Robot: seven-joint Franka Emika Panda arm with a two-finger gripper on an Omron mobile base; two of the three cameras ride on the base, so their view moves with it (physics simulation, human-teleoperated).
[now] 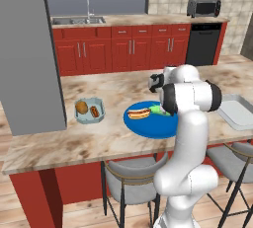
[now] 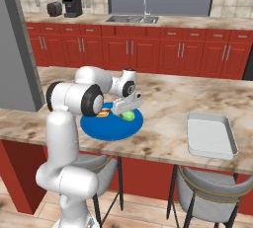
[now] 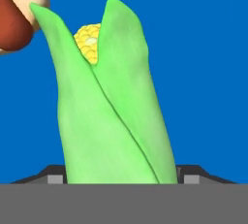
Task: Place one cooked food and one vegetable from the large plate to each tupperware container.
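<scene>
The large plate is a bright blue disc on the marble counter in front of me. On it lie a hot dog and an ear of corn in a green husk. My gripper is down over the corn, open, with one finger on each side of its near end. The small tupperware container left of the plate holds a round brown food and a second hot dog. The larger tray-like tupperware container stands to the right.
A grey column rises at the counter's left end. Stools stand under the front edge. Across the room are red cabinets, a sink, a toaster oven and a coffee machine.
</scene>
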